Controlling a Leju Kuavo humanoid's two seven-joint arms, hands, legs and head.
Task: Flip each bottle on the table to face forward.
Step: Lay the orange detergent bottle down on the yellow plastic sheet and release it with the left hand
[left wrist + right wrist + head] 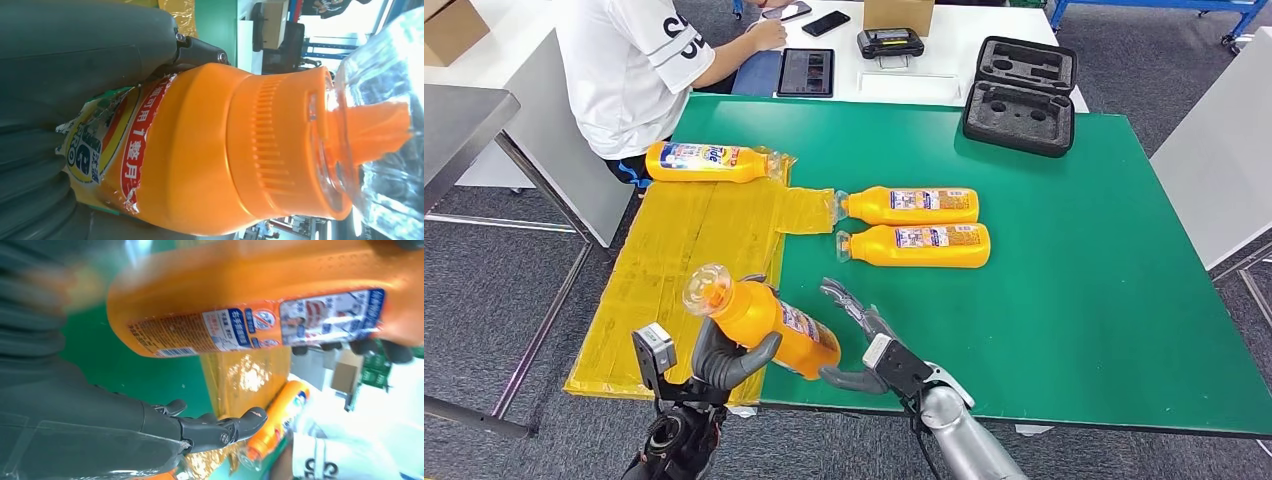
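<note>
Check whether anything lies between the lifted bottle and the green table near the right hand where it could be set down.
Nothing visible does. The left hand holds the lifted bottle tilted above the table's near edge; the right hand is open beside its base. The green table there is bare, and the two lying bottles sit farther back.

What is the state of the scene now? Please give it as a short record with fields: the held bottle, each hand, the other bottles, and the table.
held bottle: orange bottle, lifted off the table, tilted, clear cap toward the robot's left
left hand: left hand grips the held bottle from below
right hand: right hand open, fingers spread, beside the bottle's base
other bottles: two bottles lying side by side on the green; one bottle lying on the yellow sheet
table: green table, black foam case at the far edge
</note>
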